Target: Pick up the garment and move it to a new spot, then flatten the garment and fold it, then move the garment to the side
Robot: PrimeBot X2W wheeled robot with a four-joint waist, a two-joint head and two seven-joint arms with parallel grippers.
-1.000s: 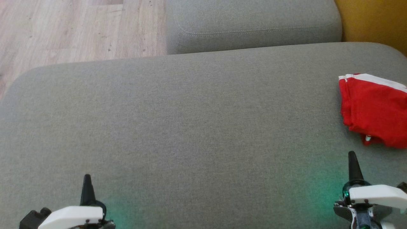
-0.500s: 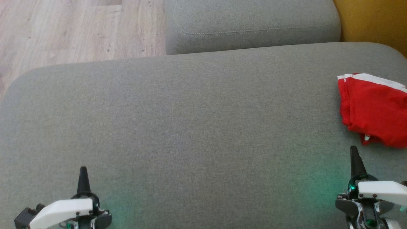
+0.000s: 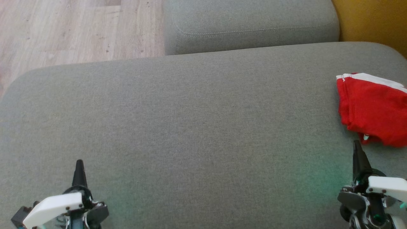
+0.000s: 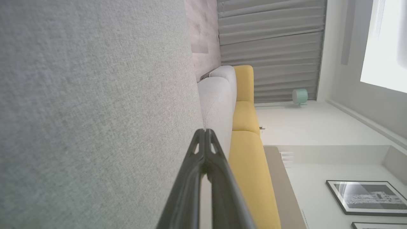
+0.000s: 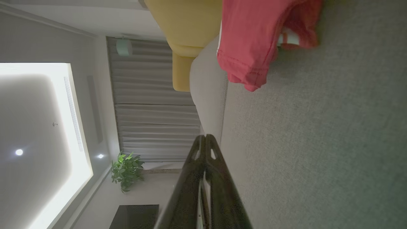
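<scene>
Both arms are edging forward, fingers pinched closed (nothing held): left gripper [image 3: 79,164], right gripper [image 3: 357,145] nearing the red garment [image 3: 375,108].

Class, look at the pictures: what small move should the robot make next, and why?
Probably open the right gripper: its fingers are pressed together, its tip just short of the red garment on the grey cushion, and shut jaws cannot take cloth.

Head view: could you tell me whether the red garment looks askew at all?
Slightly: the red garment lies loosely folded near the right edge of the grey cushion, layers misaligned, a white-tipped bit poking out.
</scene>
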